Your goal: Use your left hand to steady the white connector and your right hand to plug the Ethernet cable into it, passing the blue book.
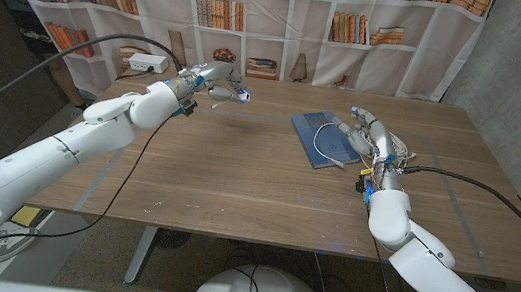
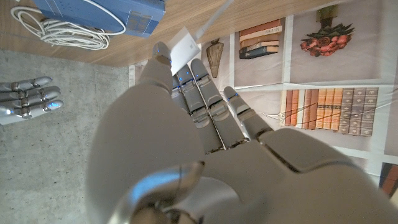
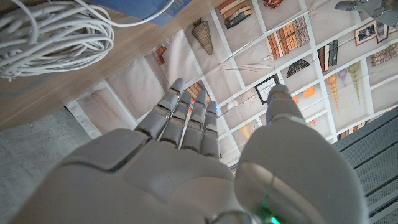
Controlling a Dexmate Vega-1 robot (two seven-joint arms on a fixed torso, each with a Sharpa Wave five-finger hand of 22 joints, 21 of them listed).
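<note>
The left hand (image 1: 210, 81) is raised over the tabletop's (image 1: 235, 183) far left, apparently pinching the white connector (image 2: 183, 48) at its fingertips. The right hand (image 1: 368, 133) hovers open-fingered, holding nothing, just beside the blue book (image 1: 320, 137), where the coiled Ethernet cable (image 1: 334, 142) lies.

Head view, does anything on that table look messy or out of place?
The white Ethernet cable lies in a loose tangle, partly over the blue book and beside the right hand. The left hand holds the white connector above the table. Nothing looks damaged.

Ethernet cable (image 1: 330, 138) atop blue book (image 1: 314, 138)
</note>
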